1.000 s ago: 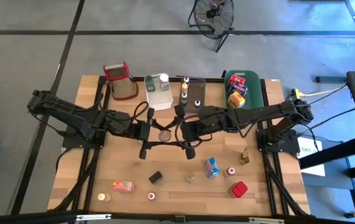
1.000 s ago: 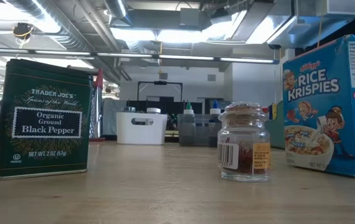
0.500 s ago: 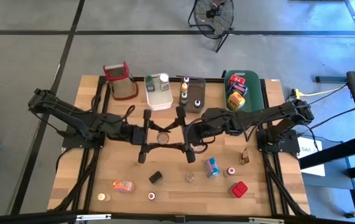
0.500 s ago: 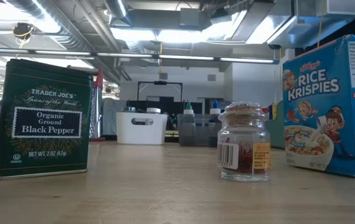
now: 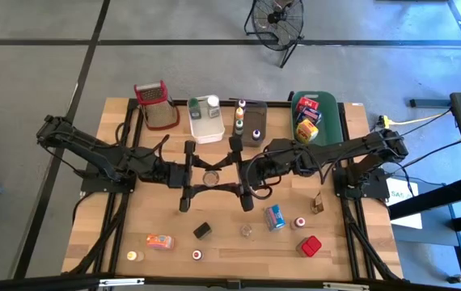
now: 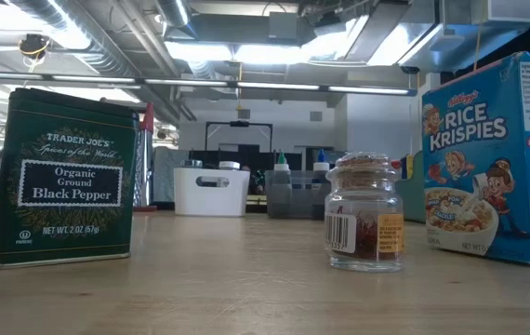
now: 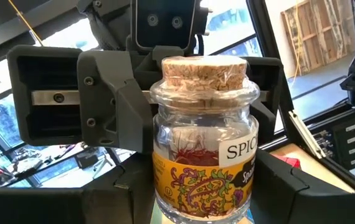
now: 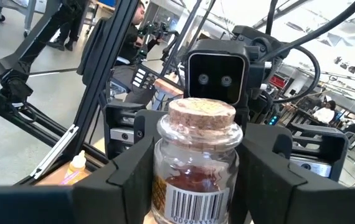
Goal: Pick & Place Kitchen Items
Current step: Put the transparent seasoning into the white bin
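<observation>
Two grippers meet over mid-table on one corked jar [image 5: 212, 177], held above the wood, upright in the wrist views, long axis vertical. Left gripper [image 5: 188, 176] at its 9 o'clock is half closed, fingers [image 7: 277, 186] clamping the glass; right gripper [image 5: 242, 175] at 3 o'clock likewise flanks it, fingers [image 8: 127, 180] against the glass.

The wooden worktop [image 5: 166, 218] stands on a grey concrete floor [image 5: 36, 73] crossed by dark lines. A black floor fan [image 5: 277, 20] sits beyond the worktop's far edge. Level across the worktop, an open ceiling shows exposed ducts [image 6: 135, 37] and long strip lights [image 6: 246, 86], with a white wall [image 6: 372, 126] behind. People [image 8: 71, 18] stand farther off in the room.
</observation>
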You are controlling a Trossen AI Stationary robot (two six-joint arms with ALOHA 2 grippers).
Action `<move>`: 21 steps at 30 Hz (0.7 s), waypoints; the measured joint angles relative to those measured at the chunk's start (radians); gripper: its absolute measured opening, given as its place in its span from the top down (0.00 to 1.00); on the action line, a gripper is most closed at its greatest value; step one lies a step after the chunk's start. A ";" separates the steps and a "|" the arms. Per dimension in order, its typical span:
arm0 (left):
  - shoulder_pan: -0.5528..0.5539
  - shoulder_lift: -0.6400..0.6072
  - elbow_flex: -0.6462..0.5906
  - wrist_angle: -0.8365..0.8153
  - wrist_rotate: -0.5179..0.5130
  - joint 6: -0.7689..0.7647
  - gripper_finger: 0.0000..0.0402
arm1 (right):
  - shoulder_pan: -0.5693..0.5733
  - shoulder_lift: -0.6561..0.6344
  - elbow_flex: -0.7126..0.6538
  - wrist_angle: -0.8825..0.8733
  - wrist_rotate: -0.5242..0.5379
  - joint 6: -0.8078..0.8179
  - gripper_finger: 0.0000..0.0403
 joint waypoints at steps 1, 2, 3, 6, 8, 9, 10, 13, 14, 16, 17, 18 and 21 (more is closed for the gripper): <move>0.000 0.000 0.000 0.001 0.000 0.000 0.53 | 0.000 0.000 0.000 0.000 0.000 0.000 0.50; 0.000 0.000 0.000 0.001 0.000 0.001 0.53 | 0.000 0.000 0.000 0.000 -0.001 0.000 0.50; 0.000 0.000 0.000 0.001 0.000 0.001 0.53 | -0.001 0.000 0.000 0.000 -0.002 0.000 0.50; 0.000 0.000 0.000 0.001 -0.003 0.000 0.53 | -0.006 0.000 0.000 0.000 -0.004 0.004 0.50; 0.005 0.000 0.000 0.001 -0.002 0.000 0.53 | -0.006 0.000 0.000 -0.003 -0.005 0.004 0.50; 0.007 0.000 0.000 0.001 -0.001 -0.001 0.53 | -0.006 0.000 0.000 -0.004 -0.005 0.004 0.50; 0.008 0.000 0.000 -0.001 -0.001 -0.001 0.53 | -0.006 0.000 0.000 -0.005 -0.005 0.004 0.51; 0.012 -0.001 0.000 -0.005 -0.001 -0.001 0.53 | -0.006 0.000 0.000 -0.008 -0.005 0.003 0.53; 0.012 -0.001 0.000 -0.005 -0.001 -0.001 0.53 | -0.006 0.000 0.000 -0.010 -0.004 0.002 0.53; 0.013 -0.001 0.000 -0.007 -0.001 -0.001 0.53 | -0.006 0.000 0.000 -0.015 -0.002 -0.001 0.53; 0.013 -0.001 0.000 -0.008 -0.002 -0.001 0.53 | -0.006 0.000 0.000 -0.017 -0.002 -0.002 0.53; 0.013 -0.001 0.000 -0.009 -0.002 0.000 0.53 | -0.005 0.000 0.000 -0.019 -0.002 -0.003 0.53; 0.013 -0.001 0.000 -0.014 -0.004 0.000 0.53 | -0.005 0.000 0.000 -0.024 -0.002 -0.004 0.53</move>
